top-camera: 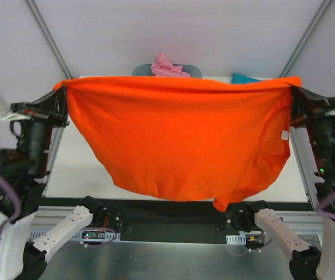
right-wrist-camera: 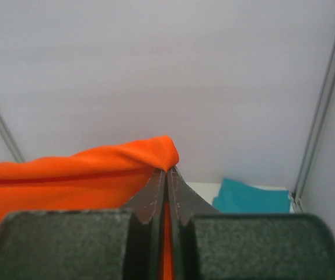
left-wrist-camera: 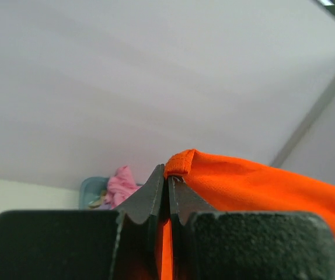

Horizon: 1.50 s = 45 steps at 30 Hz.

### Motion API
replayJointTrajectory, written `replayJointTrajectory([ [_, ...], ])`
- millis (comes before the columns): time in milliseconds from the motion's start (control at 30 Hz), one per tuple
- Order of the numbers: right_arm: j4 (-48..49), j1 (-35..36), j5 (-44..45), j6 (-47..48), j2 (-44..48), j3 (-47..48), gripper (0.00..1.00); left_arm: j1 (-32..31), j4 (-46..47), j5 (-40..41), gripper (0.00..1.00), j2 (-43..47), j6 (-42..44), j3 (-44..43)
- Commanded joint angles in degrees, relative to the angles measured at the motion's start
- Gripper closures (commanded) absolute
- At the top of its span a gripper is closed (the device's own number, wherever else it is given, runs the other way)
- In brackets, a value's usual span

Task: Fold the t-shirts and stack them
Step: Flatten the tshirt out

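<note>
The orange t-shirt (top-camera: pixel 179 137) hangs spread wide in the air between both arms, sagging over the table and hiding most of it. My left gripper (top-camera: pixel 62 88) is shut on its left corner, with orange cloth (left-wrist-camera: pixel 231 181) pinched between the jaws of the left gripper (left-wrist-camera: pixel 168 177). My right gripper (top-camera: pixel 295 87) is shut on the right corner, with orange cloth (right-wrist-camera: pixel 91 169) clamped in the right gripper (right-wrist-camera: pixel 167 172). A teal t-shirt (top-camera: pixel 244 79) lies at the back right and shows in the right wrist view (right-wrist-camera: pixel 252 197). A pink t-shirt (top-camera: pixel 167 66) sits in the tub.
The blue-grey oval tub (top-camera: pixel 141 70) stands at the table's back middle and shows in the left wrist view (left-wrist-camera: pixel 91 189). The white table (top-camera: pixel 77 163) shows at left under the cloth. Frame posts (top-camera: pixel 48 36) rise at both back corners.
</note>
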State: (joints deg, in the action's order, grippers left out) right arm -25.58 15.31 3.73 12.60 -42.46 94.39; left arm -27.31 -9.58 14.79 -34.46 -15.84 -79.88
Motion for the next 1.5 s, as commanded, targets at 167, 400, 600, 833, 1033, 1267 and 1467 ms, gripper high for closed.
replayJointTrajectory([
  [167, -3.1, -4.9, 9.1, -8.2, -23.6, -14.9, 0.86, 7.7, -2.5, 27.4, 0.93, -32.6, -4.6, 6.0],
  [400, -5.3, -6.8, 7.4, -12.4, -39.2, -19.7, 0.04, 11.7, -16.8, 16.2, 0.01, -53.5, -11.9, -4.3],
  [600, -3.2, -6.8, 2.0, -12.4, -34.4, -27.0, 0.03, 11.8, -16.8, 11.0, 0.01, -45.5, -14.5, 7.7],
  [833, -3.9, -6.8, -3.2, -15.9, -29.1, -35.3, 0.03, 11.8, -17.0, -2.6, 0.01, -35.9, -20.2, 24.0],
  [1033, -6.5, -6.9, -2.2, -18.5, -19.8, -42.3, 0.03, 11.8, -21.2, -10.1, 0.01, -24.4, -26.5, 36.0],
  [1267, -10.6, -7.0, 1.3, -18.8, -15.2, -43.7, 0.03, 11.8, -28.6, -15.3, 0.03, -15.7, -33.1, 44.9],
  [1467, -11.1, -7.4, 0.8, -19.7, -15.0, -45.1, 0.03, 11.7, -28.6, -21.5, 0.28, -16.6, -36.0, 49.3],
])
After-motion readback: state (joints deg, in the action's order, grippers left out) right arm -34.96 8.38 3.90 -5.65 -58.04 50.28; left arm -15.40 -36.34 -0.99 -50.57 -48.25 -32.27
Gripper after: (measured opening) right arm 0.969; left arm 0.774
